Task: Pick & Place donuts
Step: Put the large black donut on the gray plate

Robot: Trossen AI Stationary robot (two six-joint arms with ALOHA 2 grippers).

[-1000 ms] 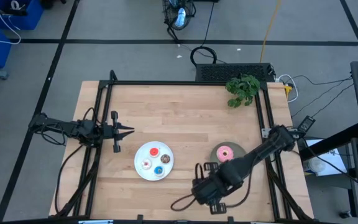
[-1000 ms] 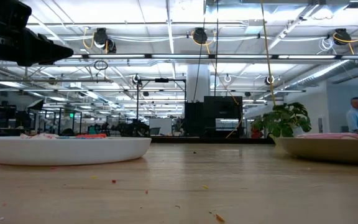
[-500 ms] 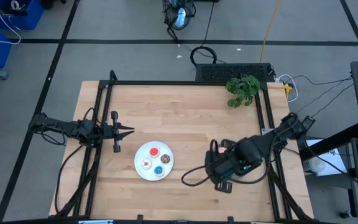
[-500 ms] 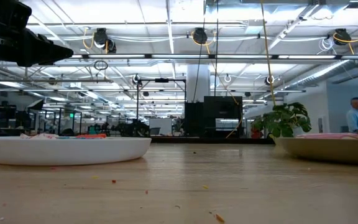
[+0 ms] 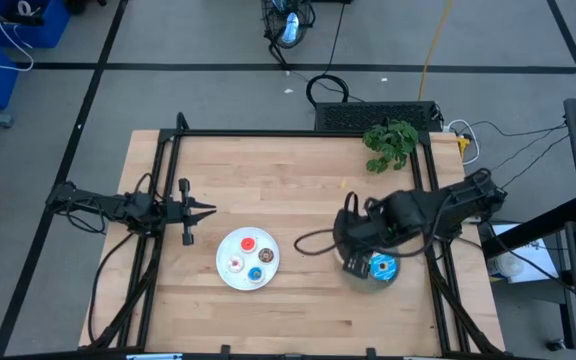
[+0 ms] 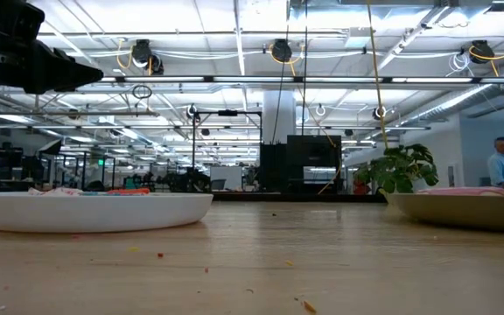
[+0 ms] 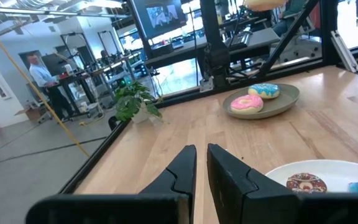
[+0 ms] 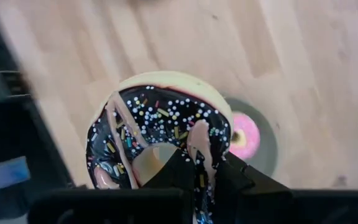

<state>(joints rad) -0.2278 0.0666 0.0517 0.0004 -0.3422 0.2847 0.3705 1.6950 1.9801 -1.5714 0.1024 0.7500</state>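
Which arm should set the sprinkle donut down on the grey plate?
Right. The right gripper already grips the chocolate sprinkle donut above the grey plate; the left gripper waits at the table's left side.

A pale wooden counter [image 5: 288, 180] edged by a black frame stands on grey floor [image 5: 198, 90] crossed by dark lines. A leafy green plant [image 5: 390, 143] sits at its far corner. Beyond lies an open workshop with ceiling light strips [image 6: 234, 39], hanging cable reels [image 6: 280, 50] and a person [image 6: 500, 163] far off

Seven donuts [image 8: 157, 134], two plates [image 5: 230, 275], one plant [image 5: 390, 143].
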